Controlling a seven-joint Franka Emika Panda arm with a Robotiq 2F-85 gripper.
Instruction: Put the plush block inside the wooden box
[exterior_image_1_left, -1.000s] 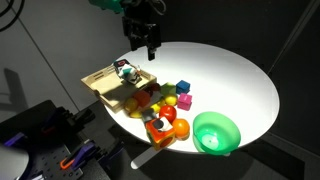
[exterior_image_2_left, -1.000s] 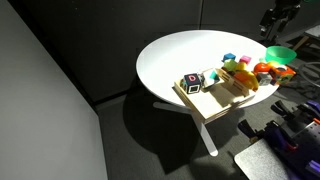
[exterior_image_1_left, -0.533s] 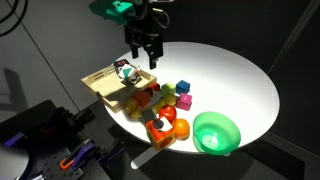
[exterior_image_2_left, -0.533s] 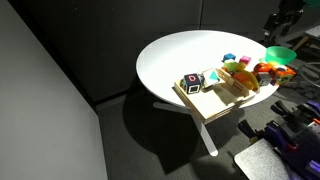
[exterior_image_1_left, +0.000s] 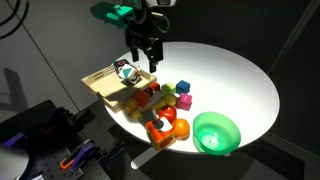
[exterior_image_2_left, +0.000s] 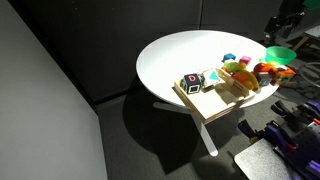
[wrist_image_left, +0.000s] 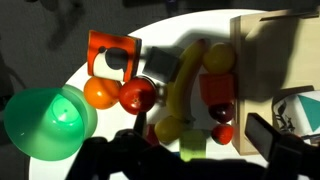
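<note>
The plush block (exterior_image_1_left: 159, 129), an orange-red cube with a pale patch, lies at the near table edge among the toys. In the wrist view it (wrist_image_left: 112, 55) sits at the upper left. The wooden box (exterior_image_1_left: 103, 84) is a pale tray at the table's left edge; it shows in both exterior views (exterior_image_2_left: 207, 98) and in the wrist view (wrist_image_left: 268, 30) at the upper right. My gripper (exterior_image_1_left: 144, 60) is open and empty. It hangs above the toys, between the box and the small cubes. In the wrist view its jaws (wrist_image_left: 200, 148) straddle a green cube and a red ball.
A green bowl (exterior_image_1_left: 216, 132) stands right of the plush block, but to its lower left in the wrist view (wrist_image_left: 45, 120). A banana (wrist_image_left: 186, 80), orange and red balls and small coloured cubes (exterior_image_1_left: 182, 90) crowd the space beside the box. A patterned cube (exterior_image_1_left: 125, 70) lies in the box. The table (exterior_image_1_left: 235, 70) is round and white.
My gripper has come down and slightly away from the box, ending lower over the toys. It stays open. No object has moved.
</note>
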